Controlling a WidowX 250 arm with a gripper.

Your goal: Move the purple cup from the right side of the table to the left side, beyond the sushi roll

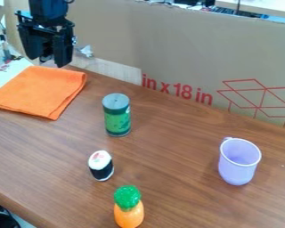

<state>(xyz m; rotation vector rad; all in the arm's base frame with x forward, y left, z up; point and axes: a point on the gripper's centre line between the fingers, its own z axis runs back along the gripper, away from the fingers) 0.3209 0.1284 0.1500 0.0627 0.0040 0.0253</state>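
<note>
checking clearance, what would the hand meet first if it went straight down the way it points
Probably the orange cloth or the table right beside it; depth under the hand is hard to judge.

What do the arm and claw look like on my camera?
The arm is black with a bluish cast, and what may be a thin dark cable curls beside it. The claw is black and blocky, with two chunky fingers. I can't make out any markings.

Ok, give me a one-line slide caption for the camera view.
Black gripper near an orange cloth; green canister, sushi roll, pineapple-like toy and lilac cup stand on a brown table.
</note>
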